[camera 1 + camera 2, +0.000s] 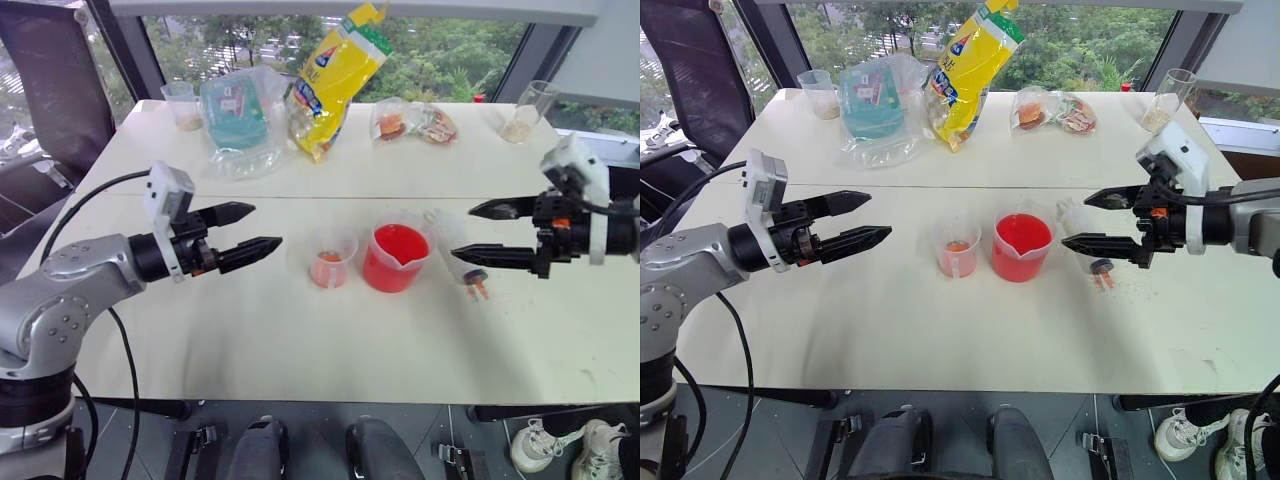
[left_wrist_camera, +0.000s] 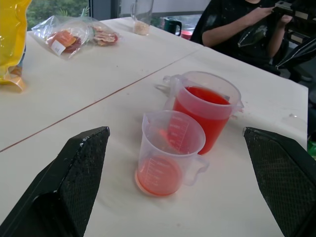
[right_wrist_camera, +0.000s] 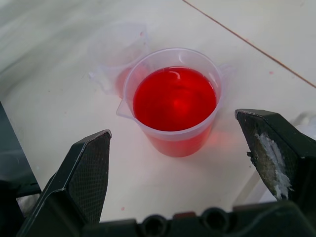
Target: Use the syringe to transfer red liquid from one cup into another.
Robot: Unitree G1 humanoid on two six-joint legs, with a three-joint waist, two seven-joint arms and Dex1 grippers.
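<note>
1. The table [image 1: 250, 340] is a smooth, matte cream surface made of two tops joined at a thin seam.
2. The beaker [image 1: 396, 257] is wide, clear plastic with a pour spout. It stands near the table's middle, filled most of the way with bright red liquid [image 3: 174, 98].
3. The small cup [image 1: 331, 258] stands just beside the beaker on its left. It is translucent with printed graduations and a side handle, and holds a shallow orange-pink layer at the bottom.
4. The syringe [image 1: 461, 255] lies on the table to the right of the beaker. Its thick clear barrel is tilted and its short orange-red tip points toward the near edge.
5. The left gripper [image 1: 250, 232] hovers left of the small cup. Its tapered black fingers [image 2: 74, 177], with textured pads, are spread wide and hold nothing.
6. The right gripper [image 1: 480, 232] hangs above the syringe, also spread apart and empty.
7. At the far side lie a glossy yellow bag [image 1: 333, 75], crinkled clear plastic bags [image 1: 240, 115] and tall clear glasses [image 1: 527, 110] with beige grains.
</note>
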